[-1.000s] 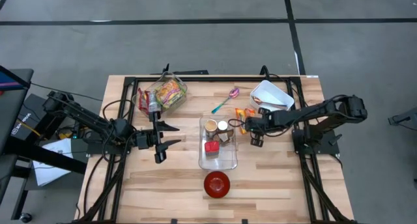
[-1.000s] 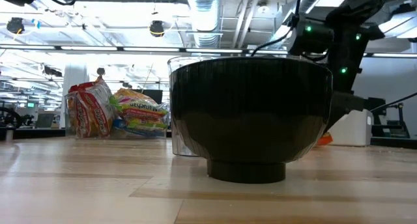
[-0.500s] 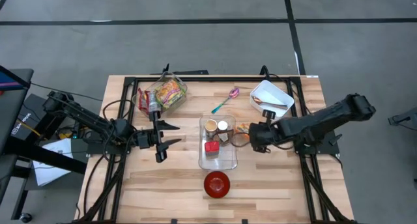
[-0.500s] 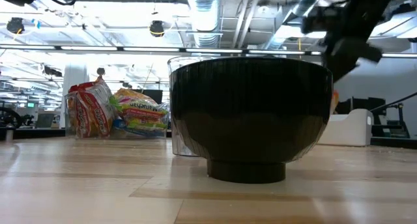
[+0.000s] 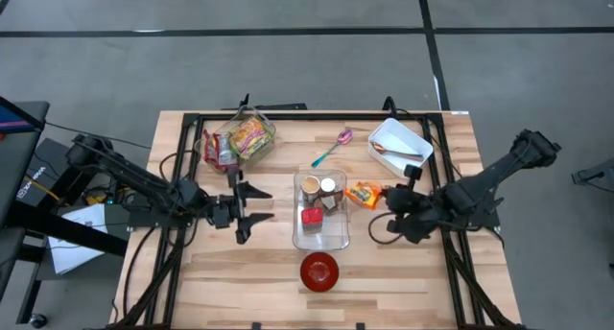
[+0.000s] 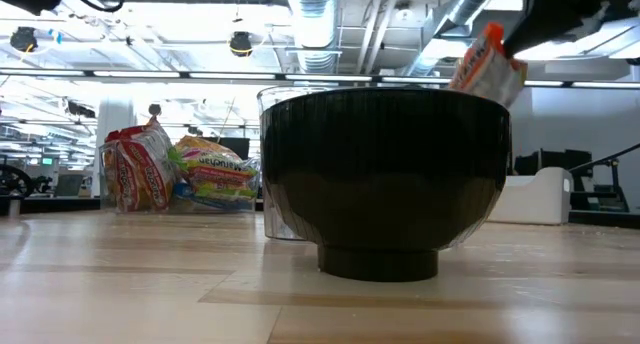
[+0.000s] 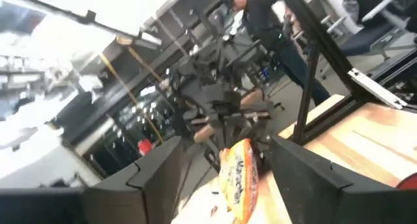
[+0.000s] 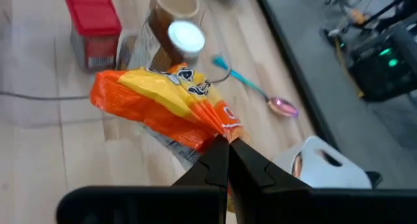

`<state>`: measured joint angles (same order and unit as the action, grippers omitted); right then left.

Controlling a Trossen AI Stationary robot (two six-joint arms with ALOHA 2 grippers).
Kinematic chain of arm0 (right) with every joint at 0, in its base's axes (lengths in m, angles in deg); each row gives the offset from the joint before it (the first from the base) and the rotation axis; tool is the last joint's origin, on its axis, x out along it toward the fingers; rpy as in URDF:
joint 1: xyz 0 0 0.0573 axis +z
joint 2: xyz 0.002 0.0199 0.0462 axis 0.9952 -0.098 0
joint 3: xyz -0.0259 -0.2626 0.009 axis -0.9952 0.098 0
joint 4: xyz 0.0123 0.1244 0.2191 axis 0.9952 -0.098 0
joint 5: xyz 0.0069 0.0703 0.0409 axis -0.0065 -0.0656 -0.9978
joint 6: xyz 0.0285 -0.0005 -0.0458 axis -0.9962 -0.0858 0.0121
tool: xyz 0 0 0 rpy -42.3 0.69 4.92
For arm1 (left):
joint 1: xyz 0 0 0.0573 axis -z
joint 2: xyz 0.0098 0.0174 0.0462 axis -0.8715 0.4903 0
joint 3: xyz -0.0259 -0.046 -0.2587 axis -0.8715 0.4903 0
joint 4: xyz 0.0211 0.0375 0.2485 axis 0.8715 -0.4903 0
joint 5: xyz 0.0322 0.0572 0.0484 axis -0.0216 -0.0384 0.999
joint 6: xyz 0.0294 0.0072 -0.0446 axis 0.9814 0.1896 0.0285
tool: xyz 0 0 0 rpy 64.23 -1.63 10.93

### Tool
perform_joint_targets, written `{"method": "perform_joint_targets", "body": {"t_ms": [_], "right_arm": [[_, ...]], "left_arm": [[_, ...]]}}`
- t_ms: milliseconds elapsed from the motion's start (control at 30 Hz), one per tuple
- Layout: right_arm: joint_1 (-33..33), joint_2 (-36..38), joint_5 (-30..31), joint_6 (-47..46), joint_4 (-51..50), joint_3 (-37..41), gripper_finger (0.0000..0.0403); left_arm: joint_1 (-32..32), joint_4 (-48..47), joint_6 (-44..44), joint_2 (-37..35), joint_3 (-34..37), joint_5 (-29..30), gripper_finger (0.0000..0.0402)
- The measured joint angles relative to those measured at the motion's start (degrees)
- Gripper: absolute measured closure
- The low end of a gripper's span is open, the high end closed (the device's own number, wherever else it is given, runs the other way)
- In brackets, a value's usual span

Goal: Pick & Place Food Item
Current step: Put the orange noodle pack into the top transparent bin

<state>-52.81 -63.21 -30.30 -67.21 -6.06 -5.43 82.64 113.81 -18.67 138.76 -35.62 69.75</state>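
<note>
Snack packet (image 5: pixel 364 194), the orange one, hangs in the air just right of the clear container (image 5: pixel 320 236), pinched at one crimped end by the right gripper (image 8: pixel 225 146), whose fingers are clamped tight on it. Going big to small: the wooden surface (image 5: pixel 403 272) has plenty of bare room along its near edge on both sides of the red bowl (image 5: pixel 319 271). The clear container sits mid-surface with cups and a red box inside. A white tray (image 5: pixel 399 143) sits by the far right corner, with a bag pile (image 5: pixel 240 140) far left. The left gripper (image 5: pixel 251 206) is left of the container, fingers spread wide, holding nothing. A pink spoon (image 5: pixel 332 145) lies beyond the container.
</note>
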Motion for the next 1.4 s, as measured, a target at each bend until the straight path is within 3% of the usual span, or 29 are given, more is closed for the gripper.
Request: {"method": "perform_joint_targets", "body": {"t_ms": [133, 267, 567, 733, 1200, 1400], "right_arm": [[1.84, 0.72, 2.77, 0.23, 1.53, -0.12, 0.0403], [2.15, 0.68, 5.26, 2.79, 4.93, -0.12, 0.0403], [2.11, 0.67, 8.10, 14.98, 20.29, -0.12, 0.0403], [2.69, -0.85, 8.14, 21.90, 28.67, -0.15, 0.0403], [2.39, -2.82, 7.68, 27.77, 38.95, -0.12, 0.0403], [0.86, -4.14, 4.69, 28.50, 42.03, -0.12, 0.0403]], "left_arm": [[0.02, 7.34, 2.64, 5.39, -0.50, -3.05, 0.0156], [0.02, 8.05, 4.44, 11.70, -5.00, -3.49, 0.0143], [-0.27, 7.93, 14.43, 31.59, -20.16, 0.25, 0.0152], [0.27, 7.91, 17.86, 38.74, -26.62, 0.49, 0.0155], [0.96, 8.71, 17.44, 39.98, -28.68, -0.47, 0.0160], [0.42, 9.99, 16.61, 40.01, -28.65, -0.81, 0.0160]]}}
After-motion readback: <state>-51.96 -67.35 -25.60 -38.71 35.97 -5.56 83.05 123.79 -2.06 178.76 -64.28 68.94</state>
